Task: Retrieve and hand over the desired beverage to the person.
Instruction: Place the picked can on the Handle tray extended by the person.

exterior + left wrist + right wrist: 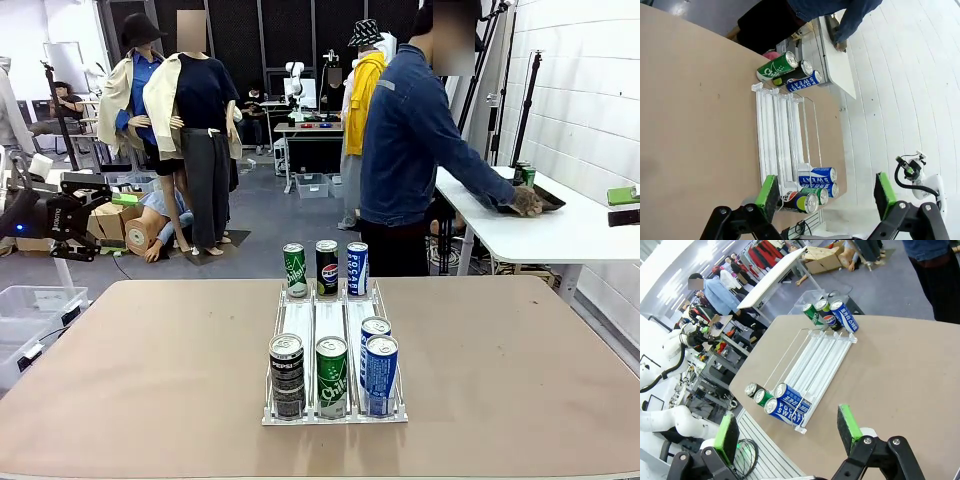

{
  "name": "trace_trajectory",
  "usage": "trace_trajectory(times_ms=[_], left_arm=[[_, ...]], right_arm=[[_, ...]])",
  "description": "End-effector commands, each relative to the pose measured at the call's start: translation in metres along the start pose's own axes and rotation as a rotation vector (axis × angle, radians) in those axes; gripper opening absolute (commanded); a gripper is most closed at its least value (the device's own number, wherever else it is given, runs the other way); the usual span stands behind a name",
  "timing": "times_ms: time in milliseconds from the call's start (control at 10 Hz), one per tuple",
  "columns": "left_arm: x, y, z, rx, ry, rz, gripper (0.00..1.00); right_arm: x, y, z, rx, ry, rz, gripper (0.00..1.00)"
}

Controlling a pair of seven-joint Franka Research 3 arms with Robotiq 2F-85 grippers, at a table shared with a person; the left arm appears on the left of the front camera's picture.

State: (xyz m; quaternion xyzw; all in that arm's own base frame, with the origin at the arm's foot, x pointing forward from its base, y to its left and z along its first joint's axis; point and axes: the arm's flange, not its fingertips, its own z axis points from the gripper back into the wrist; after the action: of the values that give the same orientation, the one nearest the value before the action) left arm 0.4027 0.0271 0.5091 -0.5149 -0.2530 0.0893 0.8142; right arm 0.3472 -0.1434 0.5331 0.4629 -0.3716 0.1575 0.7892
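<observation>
Left gripper (824, 192) hangs above the table (150, 370) with jaws spread wide, holding nothing; right gripper (787, 432) likewise gapes empty. Cans sit at both ends of the clear rack (330, 322). The person (410, 150) stands beyond the table, turned to a white side table (560, 230).

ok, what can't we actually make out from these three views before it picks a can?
- Which drink the person wants: in the front view they face away, toward the side table.
- Second Pocari Sweat can in the rack: front view, label mostly hidden by the can ahead of it.
- Items on the side table: front view, too small and partly hidden by the person's hand.
</observation>
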Motion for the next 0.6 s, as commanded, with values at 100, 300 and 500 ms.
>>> trace_trajectory(times_ms=[100,300,500], left_arm=[[-0.0001,0.0001,0.0004,-0.002,-0.001,0.007,1.0],[-0.0001,0.0001,0.0004,-0.002,-0.001,0.007,1.0],[-0.0001,0.0001,0.0004,-0.002,-0.001,0.007,1.0]], right_arm=[[0.0022,0.0,-0.001,0.017,-0.019,0.008,1.0],[0.0022,0.0,-0.001,0.017,-0.019,0.008,1.0],[0.0022,0.0,-0.001,0.017,-0.019,0.008,1.0]])
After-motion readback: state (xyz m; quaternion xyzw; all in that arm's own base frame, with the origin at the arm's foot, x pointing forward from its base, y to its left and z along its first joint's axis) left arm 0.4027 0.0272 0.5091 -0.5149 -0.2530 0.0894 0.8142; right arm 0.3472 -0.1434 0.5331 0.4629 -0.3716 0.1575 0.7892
